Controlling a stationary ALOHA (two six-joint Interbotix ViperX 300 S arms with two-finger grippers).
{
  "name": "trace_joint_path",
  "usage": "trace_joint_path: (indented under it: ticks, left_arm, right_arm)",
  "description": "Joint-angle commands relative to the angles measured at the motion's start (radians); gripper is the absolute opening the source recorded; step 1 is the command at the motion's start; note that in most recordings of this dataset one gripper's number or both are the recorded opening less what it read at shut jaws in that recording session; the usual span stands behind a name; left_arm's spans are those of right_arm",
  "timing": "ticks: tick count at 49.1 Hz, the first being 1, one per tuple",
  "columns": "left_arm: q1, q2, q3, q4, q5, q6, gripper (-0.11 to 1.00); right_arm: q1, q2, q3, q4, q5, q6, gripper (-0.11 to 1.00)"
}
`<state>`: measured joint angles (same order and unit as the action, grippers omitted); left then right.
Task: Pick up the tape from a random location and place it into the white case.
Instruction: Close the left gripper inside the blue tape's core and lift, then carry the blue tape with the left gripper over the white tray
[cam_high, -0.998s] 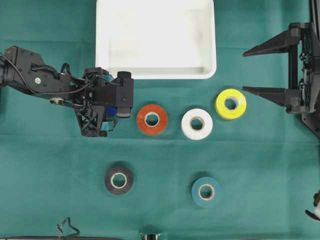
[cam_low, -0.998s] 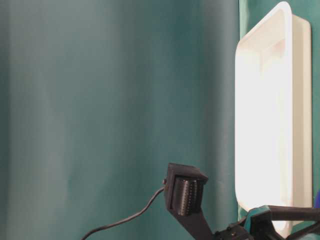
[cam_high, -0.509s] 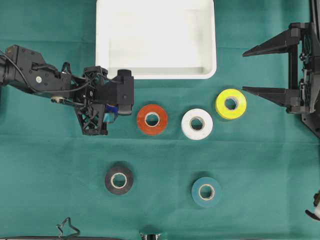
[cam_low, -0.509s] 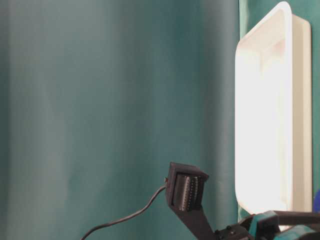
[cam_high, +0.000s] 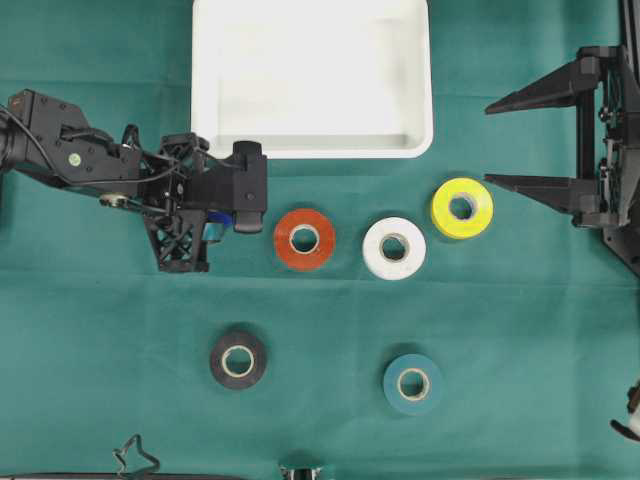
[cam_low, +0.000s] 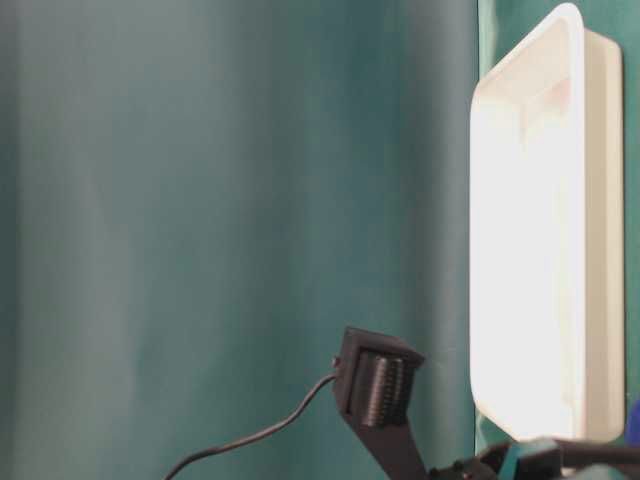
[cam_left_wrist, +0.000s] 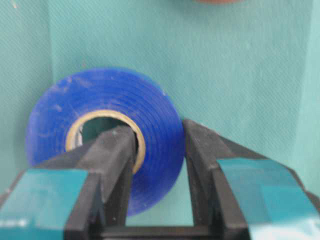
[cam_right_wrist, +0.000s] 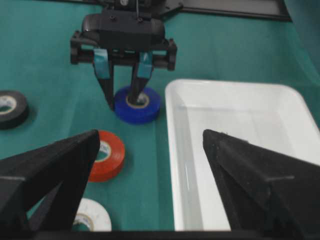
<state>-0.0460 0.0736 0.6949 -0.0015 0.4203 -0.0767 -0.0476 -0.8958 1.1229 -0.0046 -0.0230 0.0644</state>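
Observation:
A blue tape (cam_left_wrist: 155, 120) roll lies on the green cloth, left of the red roll and below the white case (cam_high: 310, 150). My left gripper (cam_left_wrist: 157, 130) is shut on its wall, one finger (cam_left_wrist: 117, 150) inside the core and the other outside. The overhead view shows only a sliver of the blue tape (cam_high: 221, 220) under the left wrist. From the right wrist view the roll (cam_right_wrist: 137, 105) still looks close to the cloth. My right gripper (cam_high: 490, 143) hangs open and empty at the right edge, apart from every roll. The case holds nothing.
Other rolls lie on the cloth: red (cam_high: 304, 238), white (cam_high: 393, 247), yellow (cam_high: 461, 207), black (cam_high: 238, 360) and teal (cam_high: 412, 383). The red roll sits just right of the left wrist. A cable loop (cam_high: 135, 458) lies at the front edge.
My left jaws have gone from wide open to shut on the blue tape's wall, and the left wrist has shifted slightly left. The right arm has not moved.

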Motion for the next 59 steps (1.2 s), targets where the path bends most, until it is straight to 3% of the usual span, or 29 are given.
trace_joint_path:
  ticks: [1,20,42,53,59]
  left_arm:
    - [-0.023,-0.060,-0.026,-0.003,0.020,-0.008,0.24]
    - [-0.052,-0.206,-0.130,-0.002,0.242,-0.015,0.24]
    - [-0.057,-0.353,-0.318,0.005,0.520,-0.015,0.24]
    - [-0.057,-0.385,-0.410,0.008,0.657,-0.015,0.24]
    - [-0.057,-0.382,-0.422,0.008,0.675,-0.015,0.24]
  right_arm:
    - [0.000,0.005,-0.028,-0.002,0.000,-0.002,0.93]
    - [-0.002,0.005,-0.031,-0.002,0.009,-0.002,0.93]
    - [-0.002,0.005,-0.031,-0.002,0.009,-0.002,0.93]
    - [0.000,0.005,-0.031,-0.002,0.011,-0.002,0.93]
    - [0.000,0.005,-0.031,-0.002,0.011,-0.002,0.93]
